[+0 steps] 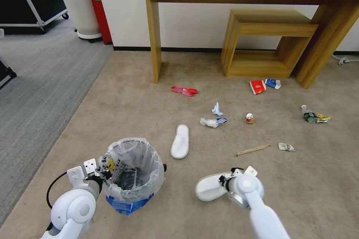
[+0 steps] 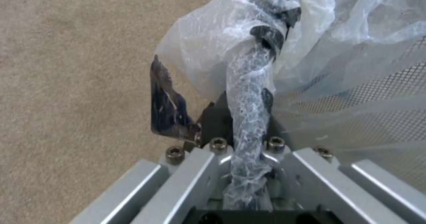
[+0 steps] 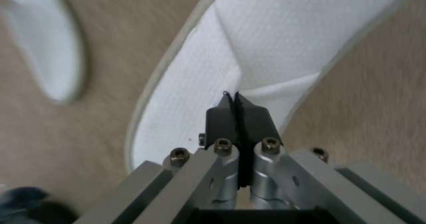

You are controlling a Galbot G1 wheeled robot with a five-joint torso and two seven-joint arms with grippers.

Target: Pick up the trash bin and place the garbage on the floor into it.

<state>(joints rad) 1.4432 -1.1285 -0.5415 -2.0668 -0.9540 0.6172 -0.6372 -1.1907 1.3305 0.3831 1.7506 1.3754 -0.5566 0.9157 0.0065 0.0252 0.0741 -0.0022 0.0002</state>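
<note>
The trash bin, lined with a crinkly clear bag, is at my lower left on the beige floor. My left gripper is shut on the bin's bag-wrapped rim. One white slipper lies right under my right gripper, which is shut, its tips at the slipper's strap. A second slipper lies between them. Farther off are a red wrapper, tissues, a can, a red cup, a carton, a stick and a bottle.
A wooden table and a low wooden stool stand against the white wall beyond the litter. A white plant pot and a red box are at the back left, beside grey ribbed carpet.
</note>
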